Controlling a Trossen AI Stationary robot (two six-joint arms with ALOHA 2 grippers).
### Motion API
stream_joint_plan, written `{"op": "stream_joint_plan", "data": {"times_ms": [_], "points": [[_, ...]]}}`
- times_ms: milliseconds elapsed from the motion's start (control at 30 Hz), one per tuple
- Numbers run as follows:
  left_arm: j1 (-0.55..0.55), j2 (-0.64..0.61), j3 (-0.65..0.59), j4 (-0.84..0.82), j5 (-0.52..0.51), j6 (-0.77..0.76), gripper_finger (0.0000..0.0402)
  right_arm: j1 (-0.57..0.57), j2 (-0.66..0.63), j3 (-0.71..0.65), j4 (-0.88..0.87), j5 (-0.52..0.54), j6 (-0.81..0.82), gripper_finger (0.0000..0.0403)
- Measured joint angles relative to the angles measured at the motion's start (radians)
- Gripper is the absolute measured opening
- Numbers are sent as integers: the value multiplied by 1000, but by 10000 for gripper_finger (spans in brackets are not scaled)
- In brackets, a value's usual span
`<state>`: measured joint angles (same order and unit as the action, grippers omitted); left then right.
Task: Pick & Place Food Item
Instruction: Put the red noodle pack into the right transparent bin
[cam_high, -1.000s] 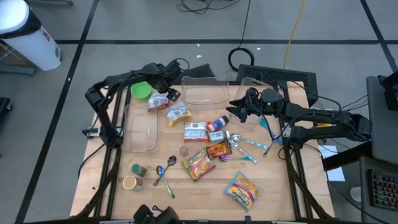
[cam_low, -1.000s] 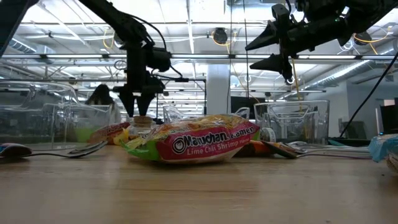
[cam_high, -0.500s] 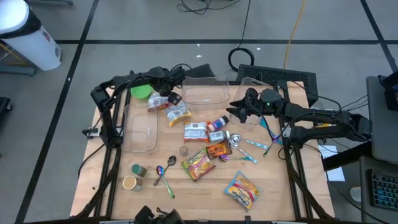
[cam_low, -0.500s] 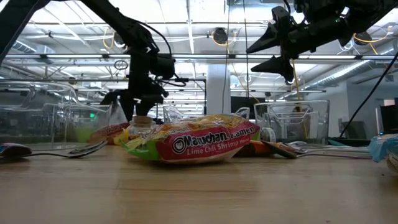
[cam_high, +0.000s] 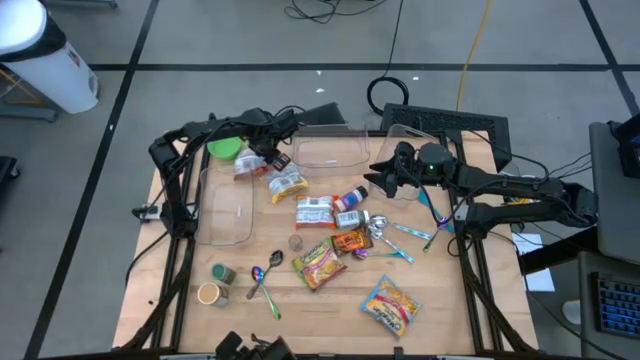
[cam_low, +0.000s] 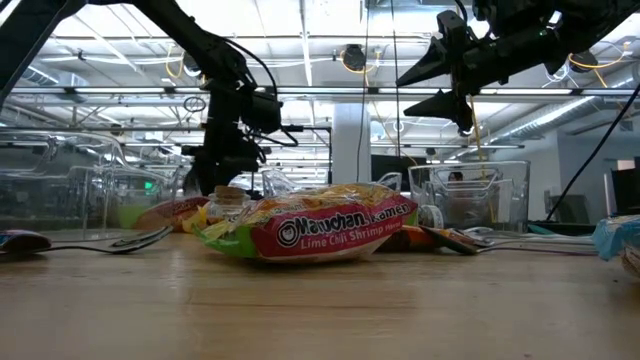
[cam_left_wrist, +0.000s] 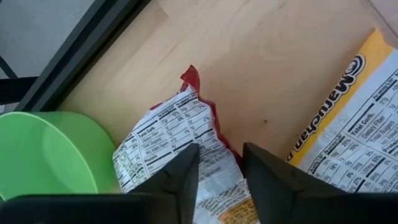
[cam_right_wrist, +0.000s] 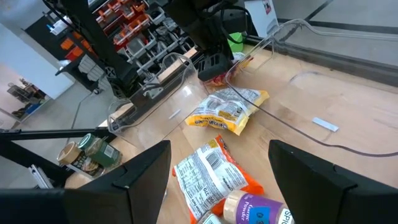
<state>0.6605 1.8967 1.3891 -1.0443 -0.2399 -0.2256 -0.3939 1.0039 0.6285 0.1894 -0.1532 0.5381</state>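
Two black jointed arms with looped black cables; each gripper ends in dark wedge-shaped fingers (cam_right_wrist: 144, 180)

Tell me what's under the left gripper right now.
Under the left gripper, a red-edged food packet lies on the wooden table, between the green bowl and a yellow packet. The fingers cover its near end.

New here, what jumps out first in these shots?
A heap of snack packets litters the middle of the wooden table, the red noodle pack largest in the low view. At the far-left corner the left gripper is closing over a red-edged packet beside a green bowl. The right gripper hangs open above.
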Motion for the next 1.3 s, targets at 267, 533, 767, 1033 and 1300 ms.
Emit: {"op": "stream_joint_plan", "data": {"times_ms": [267, 533, 767, 1033, 1300], "points": [[0, 0, 0, -1, 2, 4, 69, 0, 0, 0, 0, 0, 0, 263], [-1, 0, 0, -5, 52, 13, 7, 0, 0, 0, 0, 0, 0, 263], [-11, -1, 26, -77, 57, 50, 5, 0, 0, 0, 0, 0, 0, 263], [-24, -1, 188, -214, 39, 90, 3, 0, 0, 0, 0, 0, -1, 263], [-24, -2, 337, -301, -8, 134, 1, 0, 0, 0, 0, -1, -1, 263]]}}
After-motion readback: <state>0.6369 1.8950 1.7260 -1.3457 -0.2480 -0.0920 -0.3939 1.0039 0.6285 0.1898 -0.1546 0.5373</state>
